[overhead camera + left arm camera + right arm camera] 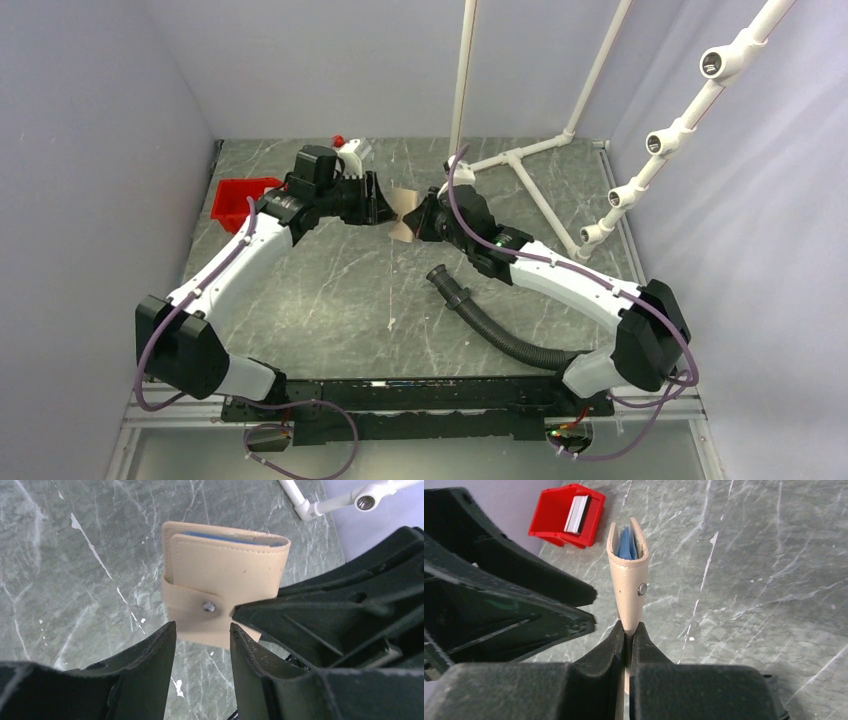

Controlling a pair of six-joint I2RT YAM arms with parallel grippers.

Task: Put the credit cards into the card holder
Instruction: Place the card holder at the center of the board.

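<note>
Right wrist view has the right tool (pixel 626 632) clamped on the tan wallet-like card holder (pixel 629 585), raised toward the far edge of the bench (pixel 749 580), with a pale blue card (pixel 626 544) already inside, the left tool (pixel 202 630) standing apart beside it, and a whitish-grey card (pixel 577 514) left in the red plastic bin (pixel 549 516).

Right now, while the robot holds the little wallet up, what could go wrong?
1. The right gripper pinches only one end of the card holder, so the holder might twist or slip if pushed.
2. The blue card shows at the holder's open end and could slide out if that end tips down.
3. The open left gripper is very near the right gripper, so they might bump.
</note>
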